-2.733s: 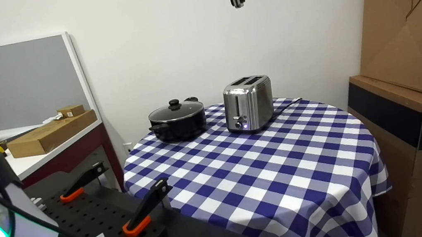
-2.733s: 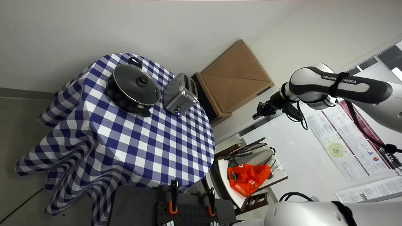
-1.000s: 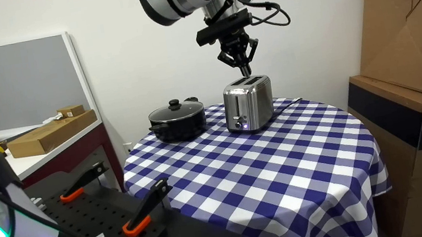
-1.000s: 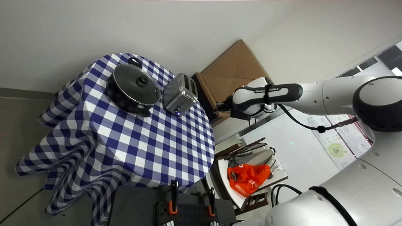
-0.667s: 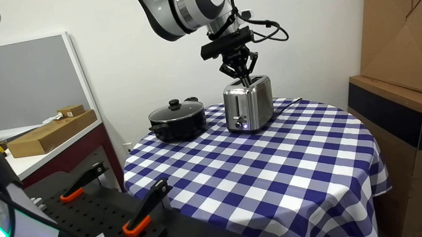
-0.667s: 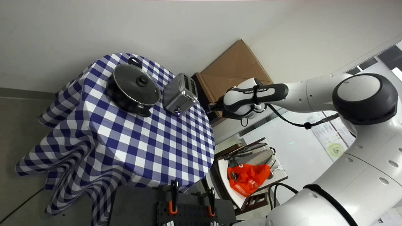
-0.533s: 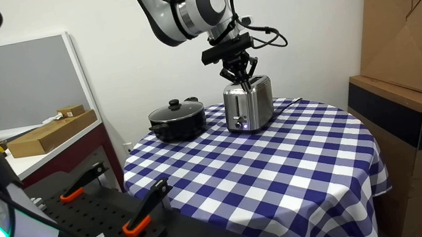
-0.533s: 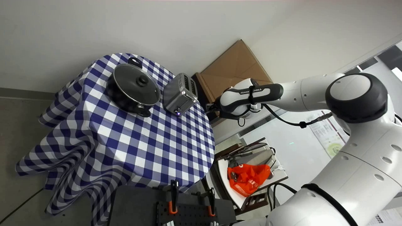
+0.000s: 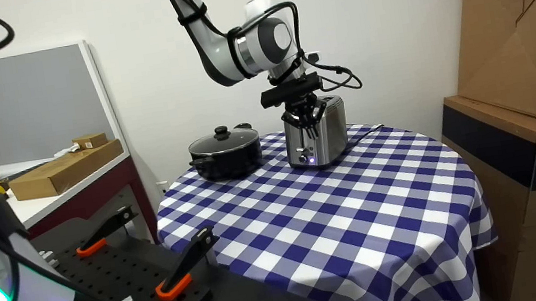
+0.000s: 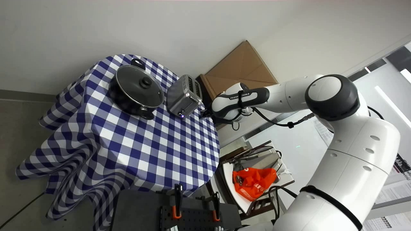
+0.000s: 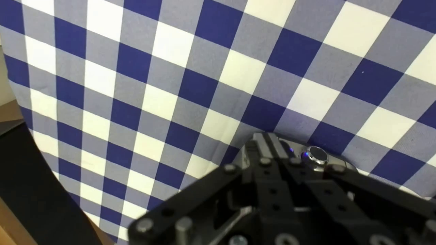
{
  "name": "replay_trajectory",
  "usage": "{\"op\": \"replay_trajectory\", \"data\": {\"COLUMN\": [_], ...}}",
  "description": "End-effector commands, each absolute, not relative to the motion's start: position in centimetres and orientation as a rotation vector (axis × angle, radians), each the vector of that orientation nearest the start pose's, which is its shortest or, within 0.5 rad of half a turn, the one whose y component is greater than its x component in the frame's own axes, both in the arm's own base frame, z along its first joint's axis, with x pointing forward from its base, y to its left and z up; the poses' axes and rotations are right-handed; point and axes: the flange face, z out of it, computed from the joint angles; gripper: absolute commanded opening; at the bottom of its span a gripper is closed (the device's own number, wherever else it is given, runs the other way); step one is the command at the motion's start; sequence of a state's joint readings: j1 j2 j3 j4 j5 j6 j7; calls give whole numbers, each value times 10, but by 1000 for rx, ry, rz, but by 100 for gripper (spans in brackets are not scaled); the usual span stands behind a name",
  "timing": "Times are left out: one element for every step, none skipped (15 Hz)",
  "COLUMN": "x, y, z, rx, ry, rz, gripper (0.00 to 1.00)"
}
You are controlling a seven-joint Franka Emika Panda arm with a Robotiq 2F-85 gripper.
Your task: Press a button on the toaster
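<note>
The hand (image 9: 313, 134), closed with nothing visible in its grip, hangs before the front of a toaster (image 9: 333, 127) just right of center in an exterior view, above its knob (image 9: 303, 159) and a small purple light (image 9: 312, 160). The toaster stands upright on a cloth-covered desk (image 9: 351, 207). In an exterior view, the arm (image 10: 350, 141) fills much of the right side; the toaster sits near center, between the hand and a lidded pot (image 10: 138, 88), with checked cloth (image 10: 154, 144) showing between hand and toaster. In the wrist view, the paired fingers (image 11: 261, 146) point up from the bottom of the frame, the knob just to their right. The current step appears to be the approach, the press not yet made; the next move likely calls for lining up on the chosen button, then a short, straight push.
</note>
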State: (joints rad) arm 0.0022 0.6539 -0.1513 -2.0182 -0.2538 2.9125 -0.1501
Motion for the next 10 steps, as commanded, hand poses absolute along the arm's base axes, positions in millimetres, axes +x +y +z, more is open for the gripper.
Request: {"op": "replay_trajectory", "data": {"x": [631, 635, 639, 643, 647, 650, 653, 655, 657, 658], "y": [-71, -70, -68, -66, -64, -62, -59, -56, -53, -49], "z": [118, 111, 105, 100, 95, 90, 86, 82, 79, 77], "rx": [-3311, -3309, -3309, -3308, -3309, -3310, -3309, -3308, -3306, -3303], "ry": [-476, -482, -489, -498, -510, -521, -530, -536, -539, -543], "rz": [-365, -364, -367, -369, -375, -379, -383, -383, -382, -381], "gripper": [0, 0, 0, 0, 0, 0, 0, 0, 0, 0]}}
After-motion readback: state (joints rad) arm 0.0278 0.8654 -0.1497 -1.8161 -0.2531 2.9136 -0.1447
